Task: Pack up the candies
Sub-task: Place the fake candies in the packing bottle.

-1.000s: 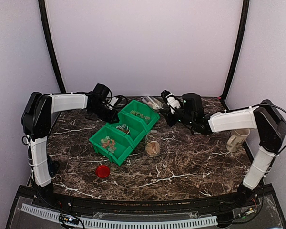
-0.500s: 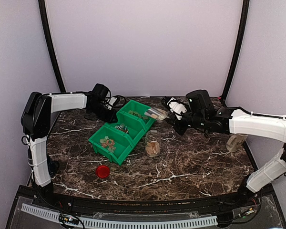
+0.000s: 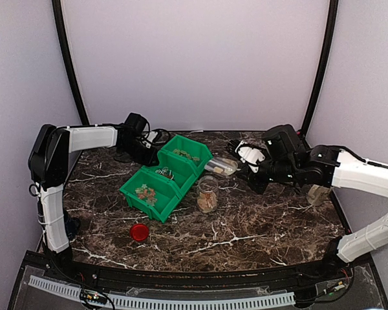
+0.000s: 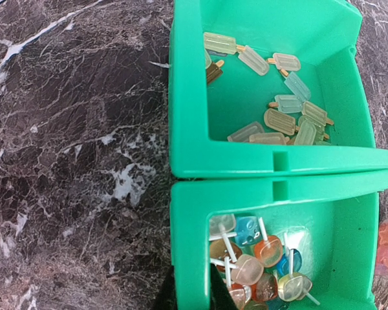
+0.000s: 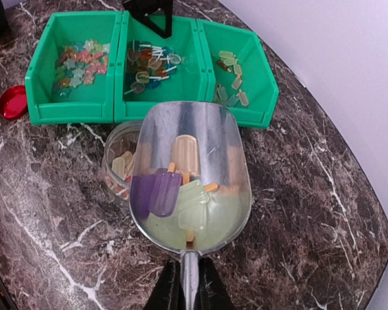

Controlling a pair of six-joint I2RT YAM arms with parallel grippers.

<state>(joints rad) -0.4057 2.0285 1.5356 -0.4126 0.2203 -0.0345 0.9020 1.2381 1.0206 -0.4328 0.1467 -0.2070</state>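
Bottom centre, the right hand [image 5: 189, 287] is clamped tight on the handle of the metal scoop [image 5: 200, 139], and it's loaded: candies [image 5: 171, 187] in the bowl, purple, orange, pale green. At its left rim sits the glass jar [image 5: 116, 169], with some inside. Higher up, three green bins [image 5: 77, 111] hold more. The left hand [image 5: 149, 18] pinches the middle bin's far wall. A red lid [image 5: 11, 102] lies at the left edge on the surface [image 5: 297, 194].

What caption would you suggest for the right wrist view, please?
Right gripper holds a metal scoop of popsicle-shaped candies near the open glass jar, three green bins behind.
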